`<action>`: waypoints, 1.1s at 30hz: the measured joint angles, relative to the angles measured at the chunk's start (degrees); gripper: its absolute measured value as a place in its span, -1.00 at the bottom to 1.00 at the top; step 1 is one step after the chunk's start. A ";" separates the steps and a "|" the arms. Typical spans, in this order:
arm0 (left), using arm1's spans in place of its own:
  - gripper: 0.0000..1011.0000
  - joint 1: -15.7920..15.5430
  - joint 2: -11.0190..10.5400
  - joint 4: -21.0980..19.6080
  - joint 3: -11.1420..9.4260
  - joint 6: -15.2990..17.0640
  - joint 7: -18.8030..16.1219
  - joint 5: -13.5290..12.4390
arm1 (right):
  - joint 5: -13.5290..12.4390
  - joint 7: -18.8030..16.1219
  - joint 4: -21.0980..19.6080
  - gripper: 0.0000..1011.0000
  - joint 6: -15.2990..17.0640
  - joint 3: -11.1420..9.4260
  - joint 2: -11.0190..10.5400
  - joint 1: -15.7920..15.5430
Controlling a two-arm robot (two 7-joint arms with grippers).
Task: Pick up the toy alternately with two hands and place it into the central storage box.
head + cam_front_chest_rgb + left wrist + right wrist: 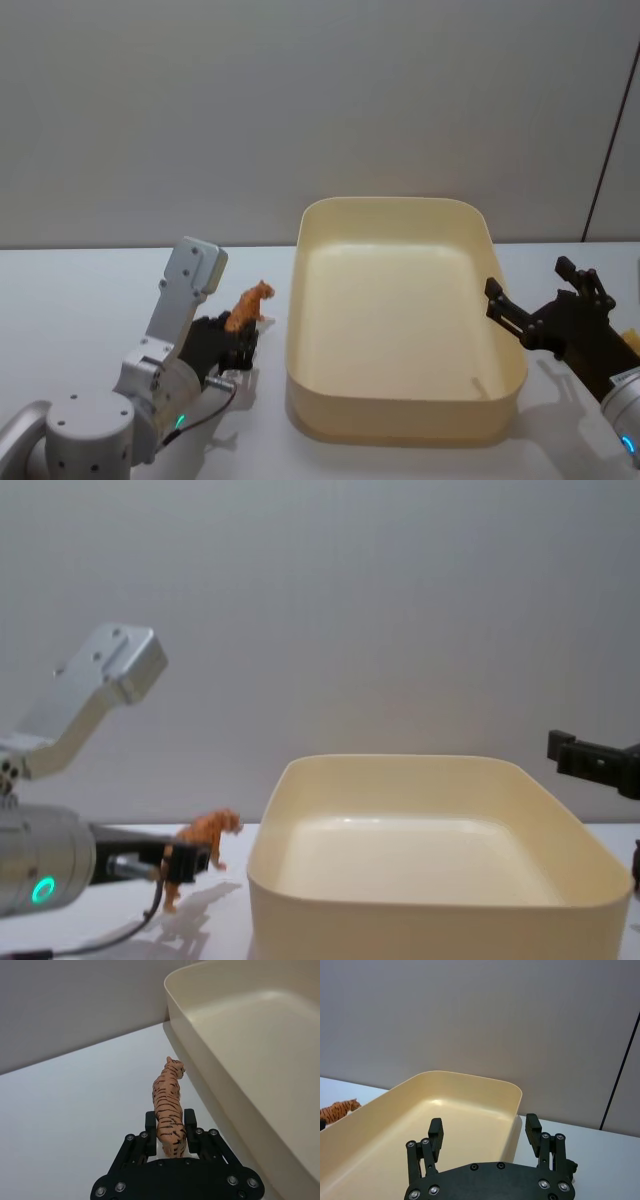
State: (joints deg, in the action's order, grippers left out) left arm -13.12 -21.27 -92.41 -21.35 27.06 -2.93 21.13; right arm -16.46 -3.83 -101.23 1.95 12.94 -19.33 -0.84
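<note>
the left gripper reaches forward low, fingers clamped on the toy tiger, while the right gripper hovers at the right, fingers spread wide apart.

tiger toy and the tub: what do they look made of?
The tiger toy: probably rigid moulded plastic, matte orange, painted black stripes; no visible dent where the left gripper pinches it. The storage box: probably plastic, cream, smooth slight sheen; soft highlights inside, rounded corners.

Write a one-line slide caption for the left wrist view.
Left gripper shut on a striped tiger toy beside the cream storage box.
</note>
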 joint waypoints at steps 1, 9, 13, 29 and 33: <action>-0.40 -0.08 0.04 -0.16 0.04 -0.05 -0.05 -0.09 | 0.00 0.00 0.00 0.98 0.00 0.00 0.00 0.00; -0.40 -1.50 0.65 -1.61 0.30 -0.92 0.44 -1.90 | 0.00 0.00 0.00 0.98 0.00 0.00 0.00 0.00; -0.40 -2.54 1.06 -2.13 0.30 -1.23 2.42 -3.01 | 0.00 0.00 0.00 0.98 0.00 0.00 0.00 0.00; -0.40 -7.01 3.15 -1.13 -0.98 -1.28 14.08 -7.65 | 0.00 0.00 0.00 0.98 0.00 0.00 0.00 0.00; -0.40 -8.47 4.02 0.01 -1.53 -1.28 17.42 -9.19 | 0.00 0.00 0.00 0.98 0.00 0.00 0.00 0.00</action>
State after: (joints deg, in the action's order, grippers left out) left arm -21.59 -17.25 -92.40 -22.88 25.78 14.49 11.94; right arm -16.46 -3.83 -101.23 1.95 12.94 -19.33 -0.84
